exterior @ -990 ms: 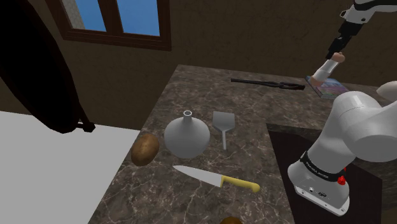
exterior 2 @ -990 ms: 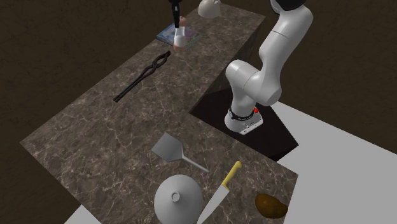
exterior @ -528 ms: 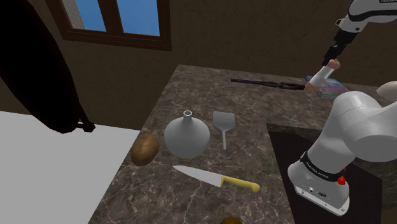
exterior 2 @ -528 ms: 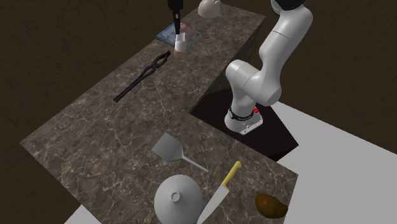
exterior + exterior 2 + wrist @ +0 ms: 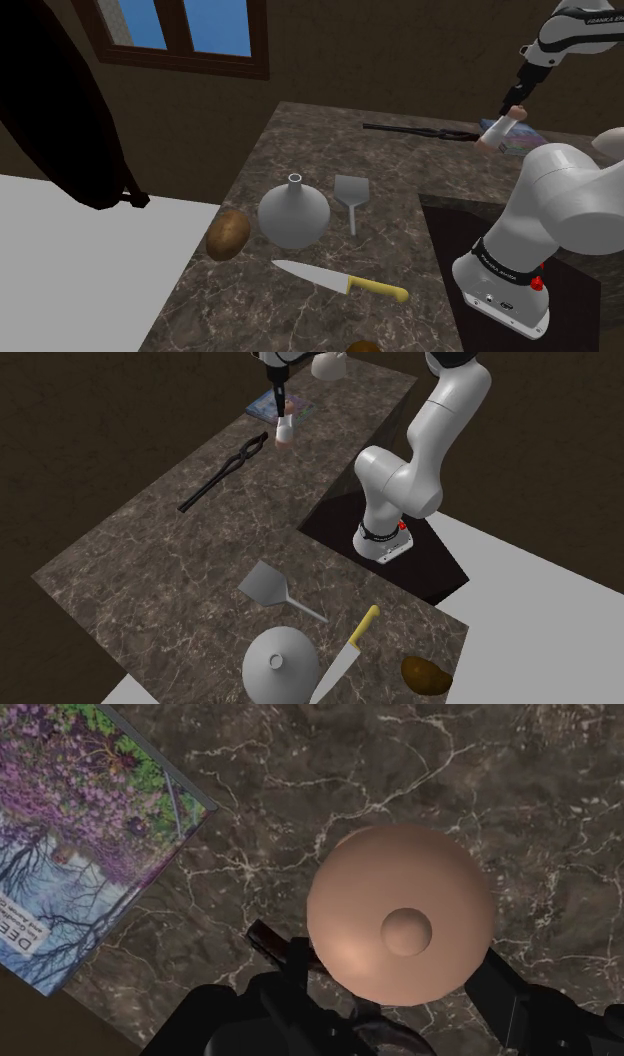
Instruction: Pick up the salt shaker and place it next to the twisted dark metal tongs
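You have two containers here: the grey round-bellied vase (image 5: 293, 212) in the middle of the shoulder view, whose narrow neck hides anything inside, and the salt shaker (image 5: 497, 128), a white body with pinkish ends whose contents you cannot see. The gripper (image 5: 513, 104) is clenched on the shaker's upper end and holds it tilted at the upper right of the shoulder view, between the dark tongs (image 5: 420, 129) and the flower-covered book (image 5: 522, 142). You cannot tell whether its base touches the marbled counter (image 5: 300, 130). In the wrist view the shaker's pinkish rounded end (image 5: 400, 914) covers its own body and part of the black fingers (image 5: 505, 994), and the book (image 5: 80, 834) is cut by the frame's left edge. The white arm (image 5: 565, 195) rises from its stand at lower right, and its forearm runs off the upper right corner.
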